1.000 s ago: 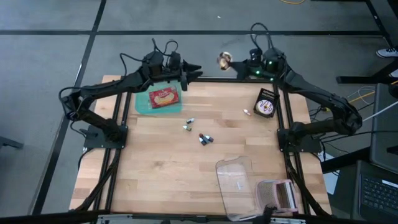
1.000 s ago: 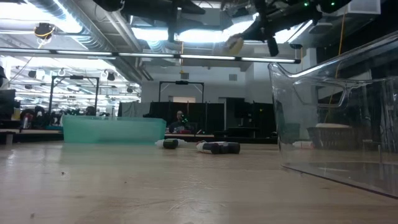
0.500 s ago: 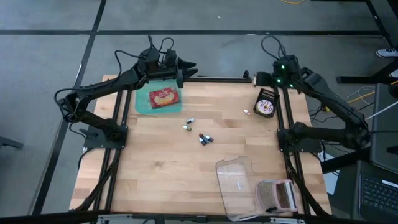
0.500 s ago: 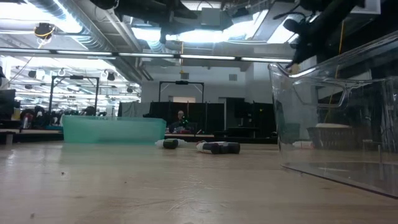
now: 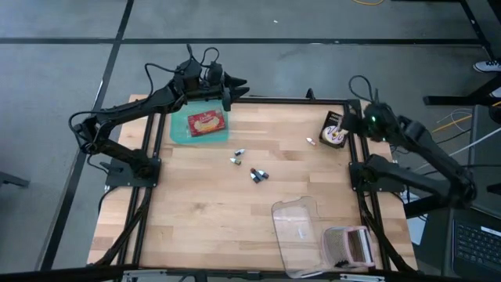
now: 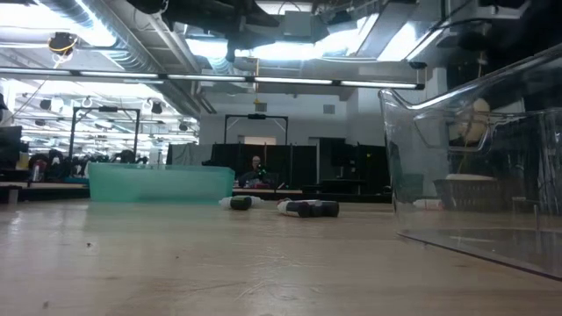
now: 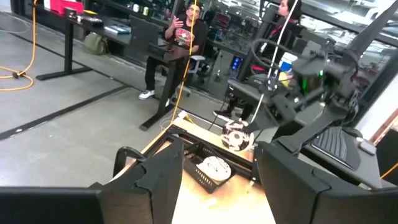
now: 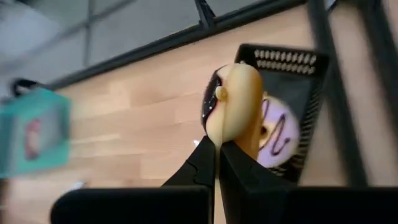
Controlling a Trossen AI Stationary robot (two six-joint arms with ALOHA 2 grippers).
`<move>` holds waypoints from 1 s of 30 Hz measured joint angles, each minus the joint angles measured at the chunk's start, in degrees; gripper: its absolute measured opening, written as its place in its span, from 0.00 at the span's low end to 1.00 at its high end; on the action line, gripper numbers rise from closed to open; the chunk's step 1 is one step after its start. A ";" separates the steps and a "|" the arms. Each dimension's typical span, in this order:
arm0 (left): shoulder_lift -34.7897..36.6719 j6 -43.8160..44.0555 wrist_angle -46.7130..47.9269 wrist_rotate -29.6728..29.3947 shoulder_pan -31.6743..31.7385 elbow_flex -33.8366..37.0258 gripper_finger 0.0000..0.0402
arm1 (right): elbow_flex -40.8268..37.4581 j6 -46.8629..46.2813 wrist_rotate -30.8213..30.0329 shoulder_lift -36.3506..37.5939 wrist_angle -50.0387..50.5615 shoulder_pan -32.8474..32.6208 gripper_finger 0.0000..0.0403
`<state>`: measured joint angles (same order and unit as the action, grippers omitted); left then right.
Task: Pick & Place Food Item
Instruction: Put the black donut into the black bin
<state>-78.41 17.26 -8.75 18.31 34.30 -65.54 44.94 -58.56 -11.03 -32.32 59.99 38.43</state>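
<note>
Left hand half open; right hand pinched closed.

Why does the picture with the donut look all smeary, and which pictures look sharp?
Right wrist view: the donut in the right gripper and the black basket are fairly clear, but the teal tray is smeared sideways. High view: sharp, evenly lit. Low view: bright ceiling lights glare, and the clear container bends what shows behind it.

pale wood table, clear glossy plastic tub
</note>
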 joint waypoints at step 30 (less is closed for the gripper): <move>-0.02 4.04 0.04 0.89 -0.02 0.00 0.49 | -26.72 -11.53 -3.80 32.36 -11.94 -2.91 0.01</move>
<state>-78.43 21.30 -8.71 19.20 34.28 -65.54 18.22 -70.08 -14.82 0.03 48.05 35.52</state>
